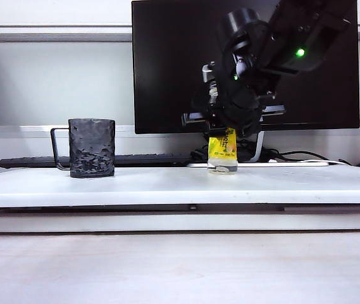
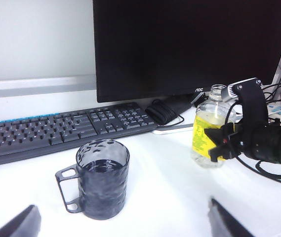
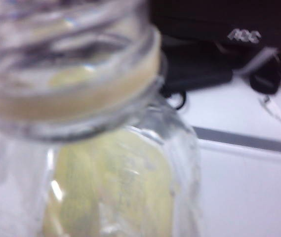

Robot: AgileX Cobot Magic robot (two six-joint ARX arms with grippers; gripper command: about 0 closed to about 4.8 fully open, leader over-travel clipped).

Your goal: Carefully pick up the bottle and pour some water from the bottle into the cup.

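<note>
The bottle stands upright on the white table, capless, with a yellow label. My right gripper comes in from the side and is shut on its upper half. In the left wrist view a black finger lies across the label of the bottle. In the right wrist view the bottle fills the frame and hides the jaws. I cannot make out the water. The dark dimpled cup stands apart to the left, handle outward. My left gripper hovers open well back from the cup, out of the exterior view.
A black monitor stands behind the bottle, with a keyboard along the back of the table. Black cables lie by the monitor foot. A bare stretch of table separates cup and bottle.
</note>
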